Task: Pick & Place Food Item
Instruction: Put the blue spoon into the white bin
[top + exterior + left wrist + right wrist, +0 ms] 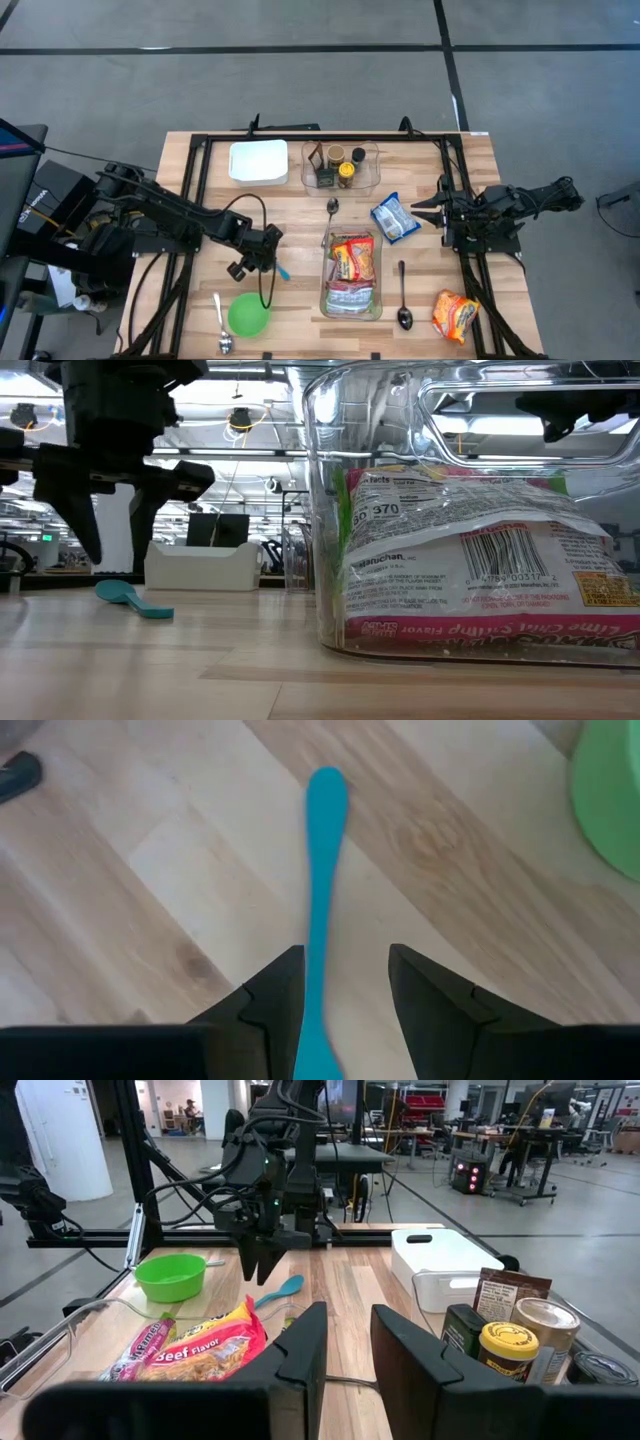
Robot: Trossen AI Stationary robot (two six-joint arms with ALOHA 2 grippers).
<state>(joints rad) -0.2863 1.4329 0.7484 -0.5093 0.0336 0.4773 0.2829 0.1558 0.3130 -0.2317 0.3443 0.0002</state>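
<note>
From above, the left tool is seen parted over a teal spoon on the tabletop. The right tool is parted just beside a blue packet; noodle packs are held in a clear bin between the tools.

At tabletop level, the left tool is seen hanging above the spoon, untouched; the noodle pack fills the bin.

Through the left wrist, the spoon is seen lying between the open fingers, ungripped.

Through the right wrist, open fingers are seen, nothing held; a green bowl stands near the left tool.
</note>
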